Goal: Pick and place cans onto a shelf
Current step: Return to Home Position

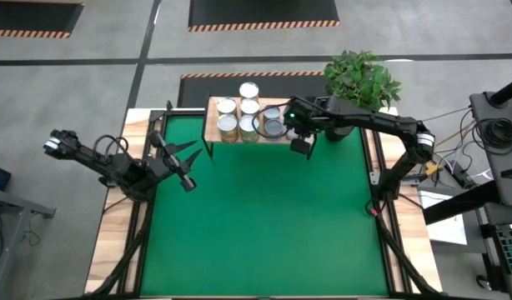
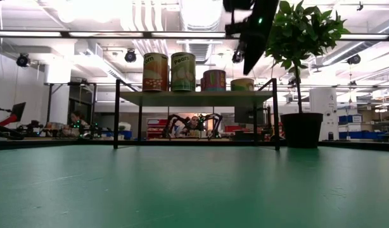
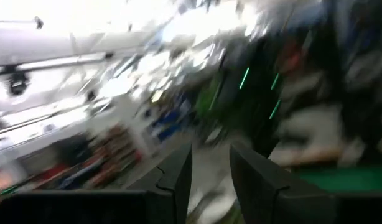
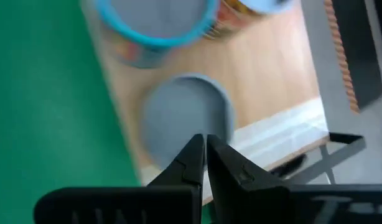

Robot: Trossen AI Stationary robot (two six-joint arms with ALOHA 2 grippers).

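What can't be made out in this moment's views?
Left wrist view: all beyond the left gripper is motion-blurred.
Low view: front cans hide those behind them on the shelf.
High view: can labels unseen from straight above.
Right wrist view: blurred cans cut off at the edge.

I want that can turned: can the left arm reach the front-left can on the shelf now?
Probably yes. The left end effector hangs open near that can, only bare green mat between; the right end effector is at the shelf's far end.
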